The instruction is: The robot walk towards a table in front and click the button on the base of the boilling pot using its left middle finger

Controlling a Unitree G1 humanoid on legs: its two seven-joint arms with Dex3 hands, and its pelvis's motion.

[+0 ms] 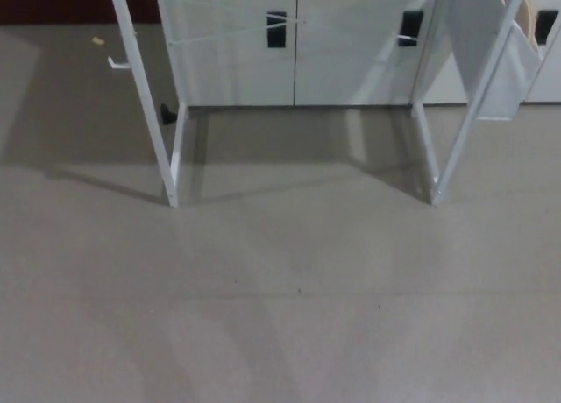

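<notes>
Only the lower part of the white table frame shows in the head view: a slanted left leg and a slanted right leg standing on the grey floor. The table top, the boiling pot and its button are out of the picture. Neither of my hands is in view.
Behind the legs stands a white cabinet with two black handles. A small black object lies on the floor by the left leg. A white panel leans at the right, and a small scrap lies at the far left.
</notes>
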